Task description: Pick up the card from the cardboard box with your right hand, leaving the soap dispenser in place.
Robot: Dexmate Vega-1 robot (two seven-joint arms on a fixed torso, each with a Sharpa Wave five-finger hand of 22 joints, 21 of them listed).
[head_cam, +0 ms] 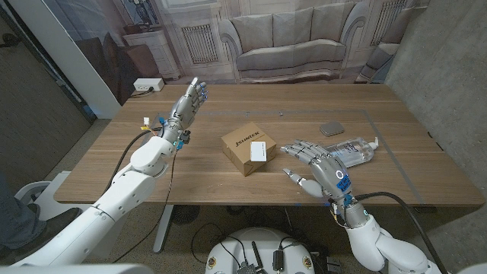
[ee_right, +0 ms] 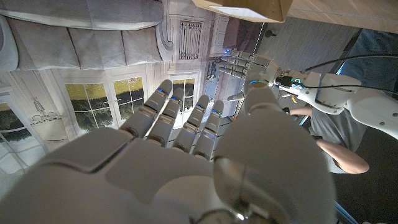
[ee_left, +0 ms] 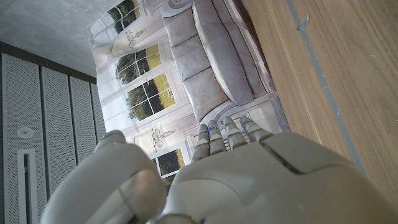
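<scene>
From the head view, the cardboard box (head_cam: 246,151) sat near the middle of the wooden table (head_cam: 228,106), and the white card (head_cam: 259,151) lay on its top face, toward the side nearest the right hand (head_cam: 318,170); that hand hovered just beside the box with its fingers spread and nothing in it, pointed at the card, which looked like a line-up for the reach; the soap dispenser (head_cam: 354,149) lay on its side just behind the right hand, apart from the box, so the approach from this side seemed chosen to leave it alone; a small grey pad (head_cam: 332,129) lay farther back; the left hand (head_cam: 186,106) stood raised well away to the other side, fingers extended and empty, apparently parked clear of the work.

In the left wrist view, the left hand (ee_left: 249,180) showed its palm side, fingers (ee_left: 217,134) straight and together, gripping nothing, with bare table beside it.

In the right wrist view, the right hand (ee_right: 180,162) had fingers (ee_right: 165,115) stretched out and apart, holding nothing; a corner of the cardboard box (ee_right: 249,7) sat just beyond the fingertips; the left hand (ee_right: 249,65) and a person's arm (ee_right: 342,155) showed farther off.
</scene>
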